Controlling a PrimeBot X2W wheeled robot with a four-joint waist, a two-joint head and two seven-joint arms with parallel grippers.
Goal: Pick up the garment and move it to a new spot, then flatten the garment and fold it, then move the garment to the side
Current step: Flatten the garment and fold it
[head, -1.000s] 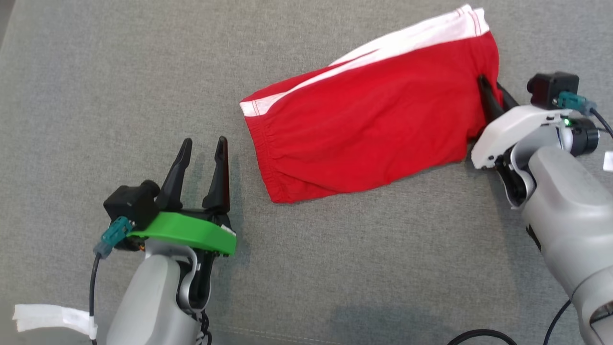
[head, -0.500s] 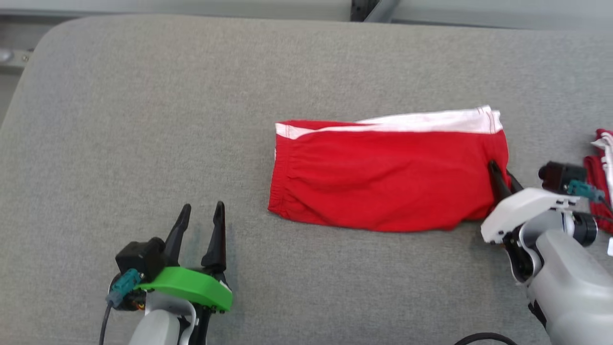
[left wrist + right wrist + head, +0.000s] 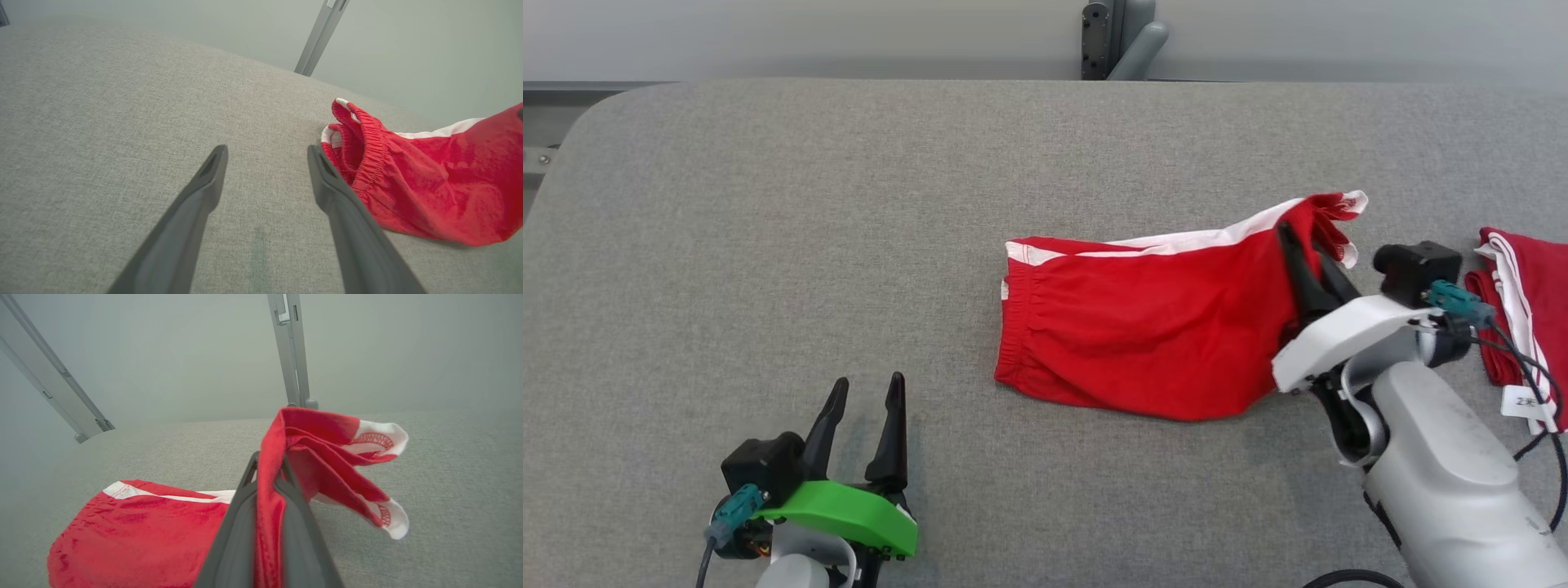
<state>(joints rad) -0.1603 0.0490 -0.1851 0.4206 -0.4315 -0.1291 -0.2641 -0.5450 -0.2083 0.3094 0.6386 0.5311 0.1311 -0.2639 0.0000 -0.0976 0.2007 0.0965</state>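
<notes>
The garment (image 3: 1152,327) is a pair of red shorts with a white side stripe, folded and lying on the grey padded table (image 3: 849,204). My right gripper (image 3: 1298,245) is shut on its right end and holds that end lifted off the table. In the right wrist view the red cloth (image 3: 269,498) runs up between the two fingers and flops over to the right. My left gripper (image 3: 866,392) stands open at the lower left, apart from the shorts. In the left wrist view the elastic waistband (image 3: 367,151) lies just right of the fingertips (image 3: 314,153).
Another red and white garment (image 3: 1523,302) lies at the table's right edge, close behind my right wrist. A grey metal post (image 3: 1119,41) stands behind the table's far edge. A black cable (image 3: 1347,578) hangs below the right arm.
The head camera has tilted up, bringing the table's far edge and the second garment into view. My right gripper has raised the shorts' right end off the table. The left gripper stays open.
</notes>
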